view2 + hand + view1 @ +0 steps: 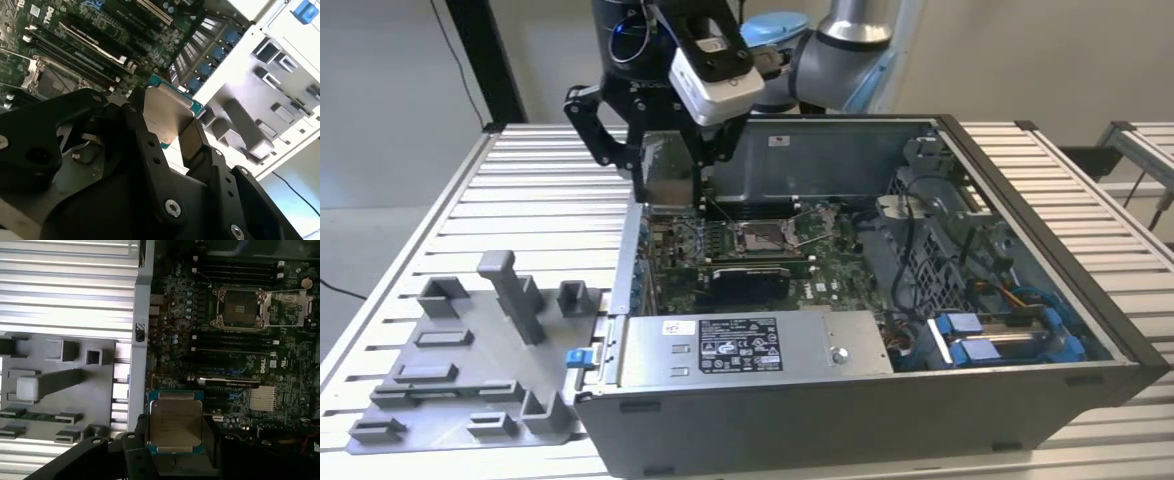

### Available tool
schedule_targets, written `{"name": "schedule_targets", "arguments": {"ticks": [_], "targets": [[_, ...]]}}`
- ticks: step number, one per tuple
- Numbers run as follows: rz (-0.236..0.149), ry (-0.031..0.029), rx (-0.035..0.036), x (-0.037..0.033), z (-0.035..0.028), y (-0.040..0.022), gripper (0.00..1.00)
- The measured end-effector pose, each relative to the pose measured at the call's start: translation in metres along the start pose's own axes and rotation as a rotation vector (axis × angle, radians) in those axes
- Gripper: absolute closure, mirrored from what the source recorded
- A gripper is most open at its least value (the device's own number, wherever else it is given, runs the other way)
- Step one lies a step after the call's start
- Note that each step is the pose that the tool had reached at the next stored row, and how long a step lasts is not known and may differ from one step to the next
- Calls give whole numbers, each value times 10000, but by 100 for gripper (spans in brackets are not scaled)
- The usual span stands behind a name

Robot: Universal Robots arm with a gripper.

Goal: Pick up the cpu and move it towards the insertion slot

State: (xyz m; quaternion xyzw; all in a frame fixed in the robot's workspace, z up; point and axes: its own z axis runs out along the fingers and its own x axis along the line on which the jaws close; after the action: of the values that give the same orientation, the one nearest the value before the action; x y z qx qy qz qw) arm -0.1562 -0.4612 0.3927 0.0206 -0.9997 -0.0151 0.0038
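The hand (175, 460) grips the cpu (174, 422) by its edges, holding it above the motherboard near the case wall (141, 365). The insertion slot (240, 308) lies well apart, its metal frame open; the grey fixture plate (467, 370) sits on the worktop (534, 190).

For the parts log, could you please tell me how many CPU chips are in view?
1: the small silvery square cpu, clamped between the gripper's black fingers above the motherboard; the insertion slot looks empty.

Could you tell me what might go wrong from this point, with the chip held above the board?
The pincer grips the cpu only by its edges, so it might slip or tilt. The insertion slot sits apart from it, between wire levers and a raised frame that the chip could catch if it arrives misaligned.
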Motion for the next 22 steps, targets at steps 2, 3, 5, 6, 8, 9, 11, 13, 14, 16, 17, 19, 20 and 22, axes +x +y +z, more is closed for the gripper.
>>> {"name": "schedule_targets", "arguments": {"ticks": [2,3,5,6,8,9,11,13,14,16,17,19,20,22], "targets": [[0,-3,-1,-49,19,33,100],[-1,-4,-3,-77,27,48,100],[0,-4,-6,-132,41,77,100],[-1,-4,-9,-162,48,92,100],[0,-5,-16,-220,60,121,100],[0,-5,-20,-247,66,134,100],[0,-5,-33,-298,76,165,100],[-1,-5,-47,-341,83,197,100],[-1,-6,-56,-362,87,215,100],[-1,-7,-74,-402,94,250,100],[-1,-8,-86,-421,96,264,100],[-1,-10,-103,-456,100,295,100],[-1,-14,-104,-474,102,310,100],[-1,-26,-105,-520,105,337,100]]}}
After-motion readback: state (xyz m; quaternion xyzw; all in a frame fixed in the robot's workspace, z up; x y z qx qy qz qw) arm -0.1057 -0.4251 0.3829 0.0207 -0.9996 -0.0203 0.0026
